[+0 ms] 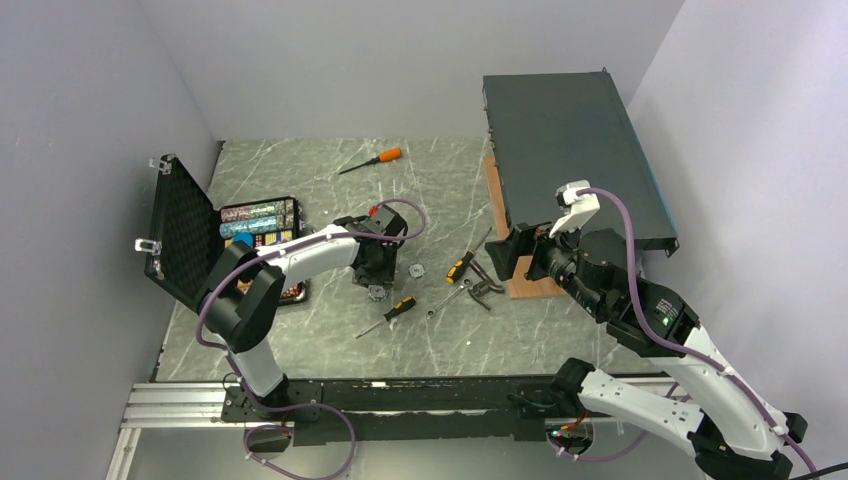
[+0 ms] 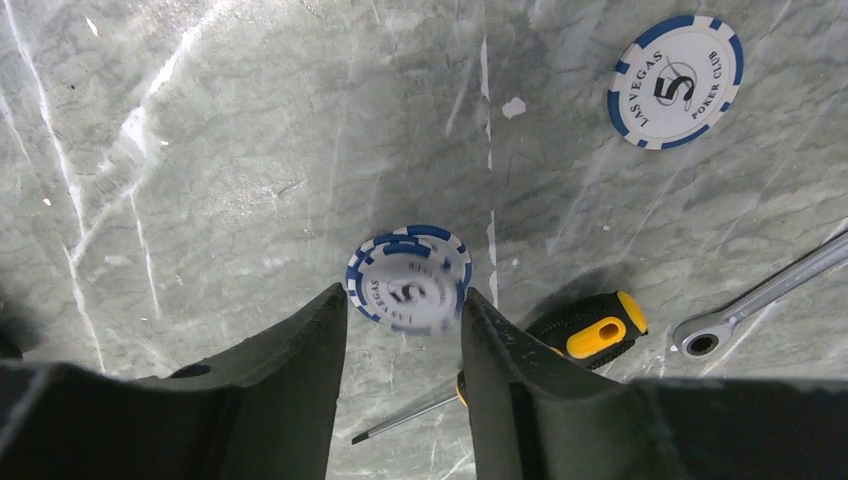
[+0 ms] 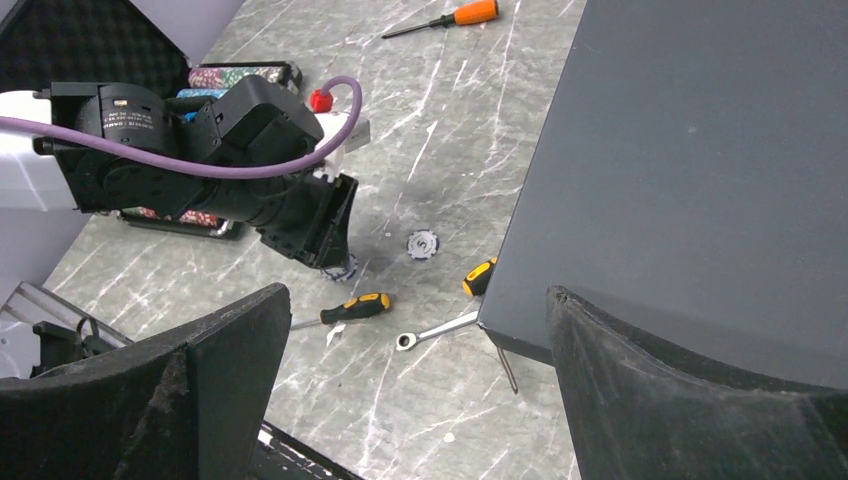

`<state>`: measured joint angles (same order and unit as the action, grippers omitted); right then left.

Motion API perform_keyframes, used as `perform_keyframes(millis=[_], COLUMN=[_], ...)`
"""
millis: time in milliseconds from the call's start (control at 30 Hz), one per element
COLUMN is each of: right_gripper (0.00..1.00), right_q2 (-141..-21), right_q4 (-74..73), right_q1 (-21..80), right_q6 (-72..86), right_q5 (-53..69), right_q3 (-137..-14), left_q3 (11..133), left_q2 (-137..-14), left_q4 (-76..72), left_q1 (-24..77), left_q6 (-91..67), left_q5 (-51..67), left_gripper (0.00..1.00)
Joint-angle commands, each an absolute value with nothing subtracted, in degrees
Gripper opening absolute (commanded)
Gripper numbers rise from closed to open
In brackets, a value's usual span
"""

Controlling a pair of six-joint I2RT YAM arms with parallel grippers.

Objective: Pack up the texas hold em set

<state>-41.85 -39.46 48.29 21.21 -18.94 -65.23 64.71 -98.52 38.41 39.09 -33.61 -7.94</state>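
Observation:
The black case [image 1: 180, 232] stands open at the left, foam lid up, with rows of chips [image 1: 258, 222] inside. My left gripper [image 2: 403, 292] is low over the table to the case's right. Its fingertips have just let go of a blue-and-white "5" chip [image 2: 408, 278], which looks blurred. This chip also shows in the right wrist view [image 3: 340, 268]. A second blue-and-white chip [image 2: 675, 82] lies loose on the table to the right [image 1: 416, 270]. My right gripper [image 3: 418, 290] is open and empty, raised beside the large dark box.
A yellow-handled screwdriver [image 2: 590, 330] lies right beside the left fingers, with a ratchet wrench [image 2: 760, 295] further right. A second yellow-handled screwdriver [image 1: 459, 266] and small tools lie mid-table. An orange-handled screwdriver [image 1: 372, 160] lies at the back. The large dark rack box [image 1: 570, 160] rests on a wooden block [image 1: 520, 285].

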Motion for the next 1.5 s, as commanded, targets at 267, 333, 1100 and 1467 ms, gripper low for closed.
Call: perform_keyframes(millis=[267,333,1100,1467], right_gripper=[1.0,1.0,1.0,1.0], right_q2=[-41.2,-41.2,-40.2,-40.7], right_q4=[-38.8,-38.8,-40.8,-41.2], right_q1=[48.2,48.2,48.2,48.2], right_q6=[21.6,21.5,21.3,20.8], right_q5=[-19.0,-19.1,-20.3,-20.2], right_q3=[-65.5,-65.5,-66.4,-67.4], left_q3=[67.0,68.3,89.7,90.9], left_q2=[-95.2,-95.7,-118.8,-122.1], left_q4=[39.0,36.8,39.4,40.8], left_q1=[39.3,39.4,44.7,45.4], left_q6=[-33.0,-32.2,-36.7,-37.2], left_q5=[-10.4,-7.7,-10.5,-12.4], left_gripper=[0.64,0.63,0.64,0.52])
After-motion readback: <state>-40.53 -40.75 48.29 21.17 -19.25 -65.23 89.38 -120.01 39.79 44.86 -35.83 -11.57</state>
